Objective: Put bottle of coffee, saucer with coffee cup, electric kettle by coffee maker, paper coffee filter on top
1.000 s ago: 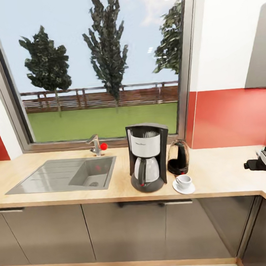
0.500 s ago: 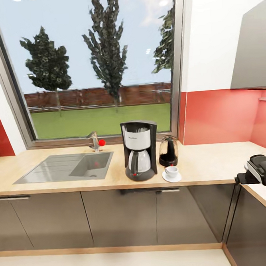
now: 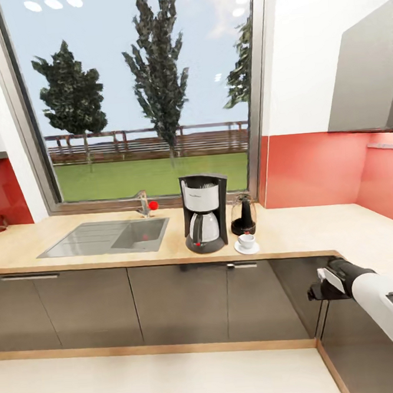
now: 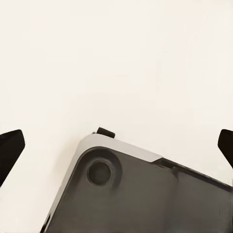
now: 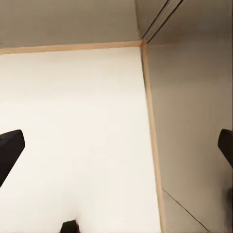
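At the counter's middle, the coffee maker (image 3: 204,213), kettle (image 3: 243,214) and cup (image 3: 246,240) lie well ahead-left of the right gripper (image 3: 315,293), empty, fingers spread.

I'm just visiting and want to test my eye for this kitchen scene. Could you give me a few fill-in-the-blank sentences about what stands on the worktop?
1. The small white rounded coffee cup sits on a flat round white ____.
2. The rounded dark glossy electric kettle stands directly beside the tall black-and-white ____.
3. The grey sink is set into the long light beige wood-look countertop below the big ____.

Missing words: saucer; coffee maker; window
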Tool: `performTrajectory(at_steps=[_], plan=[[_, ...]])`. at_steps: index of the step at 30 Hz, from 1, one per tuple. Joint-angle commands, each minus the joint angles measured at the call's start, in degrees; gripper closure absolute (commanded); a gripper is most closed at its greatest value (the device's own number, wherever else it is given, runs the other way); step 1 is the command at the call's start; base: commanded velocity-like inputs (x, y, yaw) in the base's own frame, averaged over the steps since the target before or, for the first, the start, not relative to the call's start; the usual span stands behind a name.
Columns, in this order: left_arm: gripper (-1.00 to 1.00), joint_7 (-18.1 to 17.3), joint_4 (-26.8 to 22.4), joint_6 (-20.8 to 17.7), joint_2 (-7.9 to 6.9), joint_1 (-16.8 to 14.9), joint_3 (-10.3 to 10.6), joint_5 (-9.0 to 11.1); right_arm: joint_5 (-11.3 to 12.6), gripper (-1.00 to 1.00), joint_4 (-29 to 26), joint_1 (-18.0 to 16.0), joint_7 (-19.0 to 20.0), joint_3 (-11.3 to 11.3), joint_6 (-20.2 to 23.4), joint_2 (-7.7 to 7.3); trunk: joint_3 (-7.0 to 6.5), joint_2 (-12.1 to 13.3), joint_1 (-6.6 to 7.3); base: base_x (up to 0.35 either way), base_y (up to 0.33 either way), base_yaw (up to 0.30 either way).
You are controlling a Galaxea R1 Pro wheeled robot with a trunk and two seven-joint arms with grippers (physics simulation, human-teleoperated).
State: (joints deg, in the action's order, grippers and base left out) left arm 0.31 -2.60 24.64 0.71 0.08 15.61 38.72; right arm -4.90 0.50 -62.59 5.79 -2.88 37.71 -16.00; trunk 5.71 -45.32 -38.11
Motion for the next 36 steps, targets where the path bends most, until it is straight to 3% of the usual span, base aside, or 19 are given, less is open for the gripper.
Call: performTrajectory(at_steps=[1, 4, 8, 9, 11, 12, 16, 17, 18, 22, 27, 36], plan=[[-1.0, 0.0, -0.1, 0.2, -0.04, 0.0, 0.5, 0.6, -0.5, -1.0, 0.6, 0.5, 0.6, -0.3, -1.1, 0.94, 0.08, -0.1, 0.02, -0.306, 0.0, 0.0], [-1.0, 0.0, -0.1, 0.4, -0.07, 0.0, 0.5, 0.6, -0.5, -1.0, 1.2, 3.4, 0.5, -0.3, -3.1, 2.19, 0.08, -0.1, 0.02, -0.156, 0.0, 0.0], [-1.0, 0.0, -0.2, 0.6, -0.07, 0.0, 0.4, 0.6, -0.4, -1.0, 1.5, 13.8, 0.3, -0.3, -11.8, 3.24, 0.08, -0.1, 0.02, -0.028, 0.0, 0.0], [-1.0, 0.0, -0.2, 0.6, -0.17, 0.0, 0.3, 0.8, -0.4, -1.0, 1.5, 18.8, 0.0, -0.3, -15.4, 3.65, 0.08, -0.1, 0.02, -0.005, 0.0, 0.0], [-1.0, 0.2, -0.3, 0.5, -0.3, 0.0, 0.4, 0.8, -0.5, -1.0, 1.5, 25.0, -0.2, -0.3, -19.7, 4.33, 0.08, -0.1, 0.02, -0.002, 0.0, 0.0], [-1.0, 0.5, -0.3, 0.2, -0.54, 0.1, 0.5, 0.9, -0.5, -1.0, 1.5, 30.7, -0.4, -0.3, -24.5, 5.31, 0.08, -0.1, 0.02, 0.0, 0.0, 0.0], [-1.0, 0.8, -0.3, 0.0, -1.21, 0.1, 0.6, 0.6, -0.6, -1.0, 1.5, 41.8, -0.6, -0.4, -34.5, 6.92, 0.08, -0.1, 0.02, 0.0, 0.0, 0.0], [-1.0, 0.8, -0.3, 0.0, -1.32, 0.1, 0.6, 0.6, -0.6, -1.0, 1.5, 42.7, -0.6, -0.4, -35.4, 6.98, 0.08, -0.1, 0.02, 0.0, 0.0, 0.0], [-1.0, 0.8, -0.3, 0.0, -1.63, 0.1, 0.6, 0.5, -1.3, -1.0, 1.5, 45.7, -0.7, -0.4, -38.6, 7.28, 0.08, -0.1, 0.02, 0.0, 0.0, 0.0], [-1.0, 0.8, -0.6, 0.3, -1.44, 0.1, 0.5, 0.8, -4.5, -1.0, 1.6, 48.1, -2.2, -0.1, -42.5, 8.38, 0.08, -0.1, 0.02, 0.0, 0.0, 0.0], [-1.0, 0.6, -1.1, 0.4, -1.11, 0.1, 0.6, 0.4, -4.5, -1.0, 1.6, 49.5, -2.2, 0.7, -43.7, 8.38, 0.08, -0.1, 0.02, 0.0, 0.0, 0.0], [-1.0, 0.6, -0.9, 1.5, -1.39, 0.1, 0.9, 0.5, -1.7, -1.0, 1.6, 50.4, -3.2, 1.8, -46.6, 11.24, 0.08, -0.1, 0.02, 0.0, 0.0, 0.0]])
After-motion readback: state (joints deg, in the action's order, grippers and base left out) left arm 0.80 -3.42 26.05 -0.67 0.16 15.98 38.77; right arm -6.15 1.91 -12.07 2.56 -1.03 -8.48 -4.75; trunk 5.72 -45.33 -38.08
